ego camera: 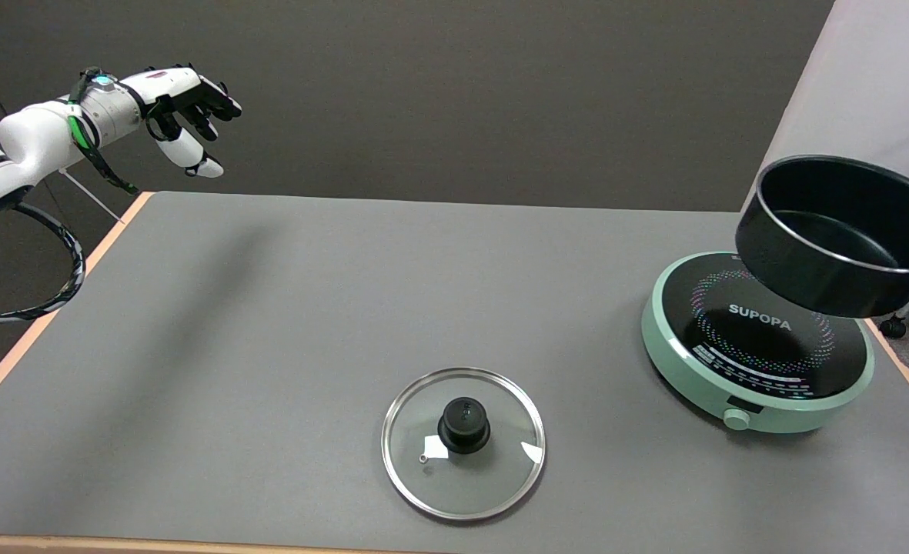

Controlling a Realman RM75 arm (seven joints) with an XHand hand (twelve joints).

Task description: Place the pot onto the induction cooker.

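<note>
A black pot (839, 235) with a silver rim hangs tilted in the air at the right edge, above the far right part of the induction cooker (758, 342). The cooker is round and pale green, with a black glass top marked SUPOPA and a knob at its front. It stands on the grey table (269, 323) at the right. The pot's right side is cut off by the picture's edge. My right hand is out of view, so what holds the pot does not show.
A glass lid (463, 442) with a black knob lies flat near the table's front edge, left of the cooker. The idle left hand (185, 115) hangs in the air at the upper left. A pale wall stands behind the cooker at the right.
</note>
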